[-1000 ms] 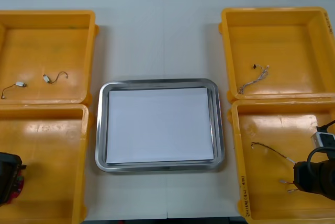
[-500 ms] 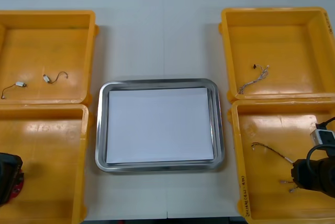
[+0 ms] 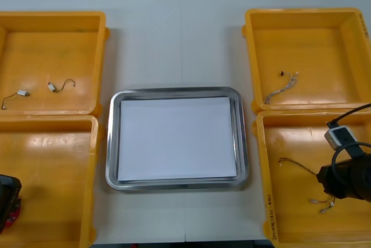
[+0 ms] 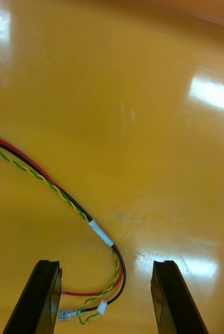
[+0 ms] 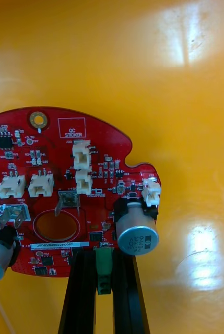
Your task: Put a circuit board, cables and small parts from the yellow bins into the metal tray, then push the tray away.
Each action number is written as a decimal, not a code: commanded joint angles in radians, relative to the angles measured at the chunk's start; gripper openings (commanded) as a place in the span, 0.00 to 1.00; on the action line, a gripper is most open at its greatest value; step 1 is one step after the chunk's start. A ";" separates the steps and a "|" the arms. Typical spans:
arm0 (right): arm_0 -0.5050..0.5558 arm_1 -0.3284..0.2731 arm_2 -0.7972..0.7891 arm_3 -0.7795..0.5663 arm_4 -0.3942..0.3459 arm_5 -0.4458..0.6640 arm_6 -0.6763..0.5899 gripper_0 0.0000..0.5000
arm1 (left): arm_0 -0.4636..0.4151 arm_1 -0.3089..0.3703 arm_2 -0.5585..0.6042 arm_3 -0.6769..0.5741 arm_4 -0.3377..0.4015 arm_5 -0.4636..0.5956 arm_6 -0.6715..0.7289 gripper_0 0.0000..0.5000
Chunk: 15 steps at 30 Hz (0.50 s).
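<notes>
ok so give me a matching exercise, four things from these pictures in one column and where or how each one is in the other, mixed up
1. left pincer
2. right pincer
3. metal tray
4. small metal parts

A. in the far left yellow bin
B. open, over the end of a cable
C. white inside, nothing in it
D. shut on the red circuit board

Pairs: 1-D, 2-B, 3-C, 4-A

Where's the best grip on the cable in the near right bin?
Probably at the white sleeve, where the strands of the cable are bundled; it lies flat, so descend from above with the open right gripper straddling it. Left gripper holds the circuit board.
</notes>
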 commanded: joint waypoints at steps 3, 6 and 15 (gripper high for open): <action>-0.035 -0.006 -0.033 0.099 -0.074 -0.090 0.102 1.00 | -0.035 -0.005 0.035 -0.138 -0.030 0.141 0.003 0.00; -0.035 -0.003 -0.033 0.103 -0.079 -0.095 0.109 1.00 | -0.048 -0.001 0.033 -0.195 -0.034 0.222 -0.005 0.00; -0.048 0.069 -0.033 0.116 -0.045 -0.093 0.136 1.00 | -0.126 0.038 0.009 -0.284 -0.017 0.314 -0.031 0.00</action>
